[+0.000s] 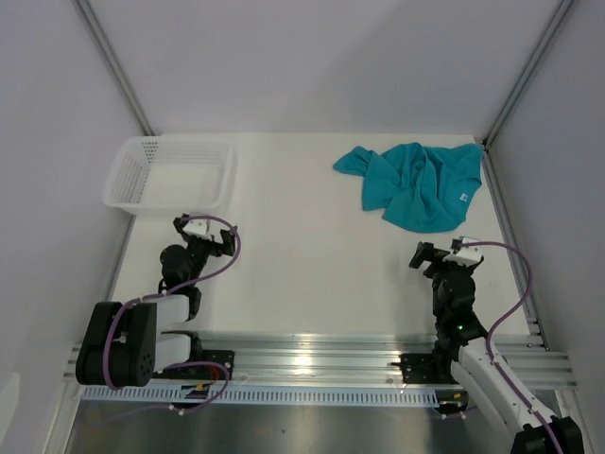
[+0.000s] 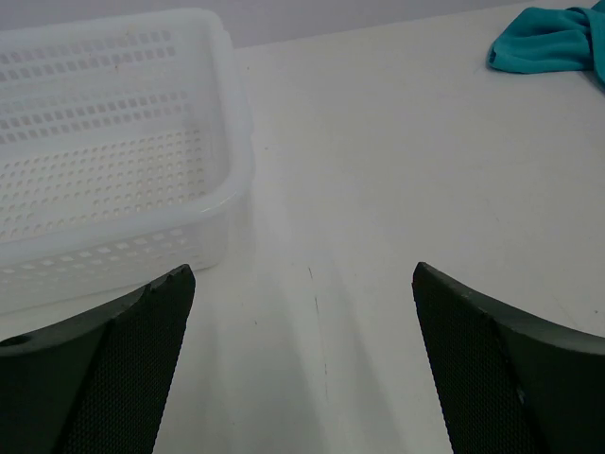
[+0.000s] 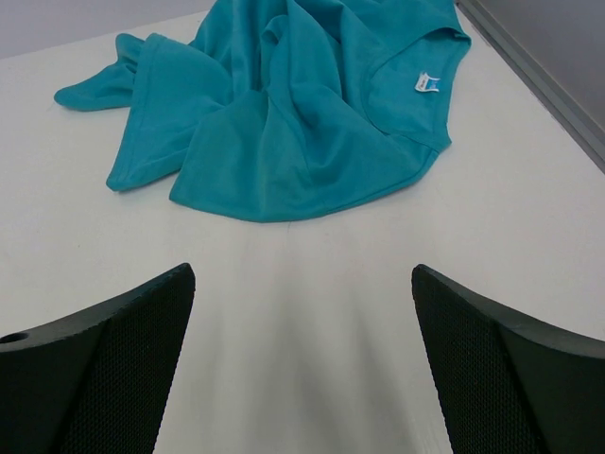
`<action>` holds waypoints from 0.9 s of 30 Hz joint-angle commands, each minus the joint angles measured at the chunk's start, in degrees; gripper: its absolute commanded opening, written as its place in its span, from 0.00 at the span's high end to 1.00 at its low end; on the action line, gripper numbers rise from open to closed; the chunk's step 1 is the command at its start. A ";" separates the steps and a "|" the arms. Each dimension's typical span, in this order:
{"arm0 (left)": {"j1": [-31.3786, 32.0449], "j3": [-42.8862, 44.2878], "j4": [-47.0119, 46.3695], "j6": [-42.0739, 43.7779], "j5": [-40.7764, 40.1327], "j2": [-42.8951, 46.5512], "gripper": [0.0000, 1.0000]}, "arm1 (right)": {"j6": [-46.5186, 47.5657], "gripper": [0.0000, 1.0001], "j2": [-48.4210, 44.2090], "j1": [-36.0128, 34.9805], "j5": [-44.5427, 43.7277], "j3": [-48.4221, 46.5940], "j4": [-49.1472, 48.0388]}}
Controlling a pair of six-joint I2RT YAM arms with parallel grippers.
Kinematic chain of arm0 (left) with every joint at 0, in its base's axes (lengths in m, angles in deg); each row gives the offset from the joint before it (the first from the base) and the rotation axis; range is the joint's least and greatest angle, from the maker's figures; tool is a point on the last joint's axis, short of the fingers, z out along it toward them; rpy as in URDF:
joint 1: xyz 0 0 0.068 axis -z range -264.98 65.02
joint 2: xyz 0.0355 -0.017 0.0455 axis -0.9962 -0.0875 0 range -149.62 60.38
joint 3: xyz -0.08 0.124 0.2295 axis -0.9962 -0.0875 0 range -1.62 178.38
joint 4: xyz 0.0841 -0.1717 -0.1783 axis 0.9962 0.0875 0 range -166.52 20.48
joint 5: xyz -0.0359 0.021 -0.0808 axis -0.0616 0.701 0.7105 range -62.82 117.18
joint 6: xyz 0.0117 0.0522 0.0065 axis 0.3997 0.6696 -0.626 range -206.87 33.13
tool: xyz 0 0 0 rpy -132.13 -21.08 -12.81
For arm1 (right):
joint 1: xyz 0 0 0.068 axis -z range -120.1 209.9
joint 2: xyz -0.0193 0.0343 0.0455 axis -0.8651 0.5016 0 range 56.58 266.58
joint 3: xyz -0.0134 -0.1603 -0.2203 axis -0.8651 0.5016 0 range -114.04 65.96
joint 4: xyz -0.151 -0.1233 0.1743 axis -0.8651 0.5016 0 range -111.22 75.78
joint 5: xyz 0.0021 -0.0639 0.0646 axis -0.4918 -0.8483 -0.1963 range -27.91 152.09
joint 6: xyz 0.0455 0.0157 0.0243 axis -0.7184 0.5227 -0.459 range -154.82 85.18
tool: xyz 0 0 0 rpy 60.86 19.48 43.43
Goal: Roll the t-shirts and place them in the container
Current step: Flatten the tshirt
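The teal t-shirt lies crumpled in a heap at the far right of the white table, its small white neck label facing up. It fills the top of the right wrist view, and one corner shows in the left wrist view. My right gripper is open and empty, a short way in front of the shirt and not touching it. My left gripper is open and empty at the near left, far from the shirt.
A white plastic mesh basket stands at the far left, just beyond the left gripper; it also shows in the left wrist view. Grey walls with metal rails close in the table at the back and sides.
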 commanded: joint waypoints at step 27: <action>-0.14 43.45 89.19 19.29 11.12 23.45 0.00 | -30.04 0.41 70.37 27.74 17.23 -65.68 46.83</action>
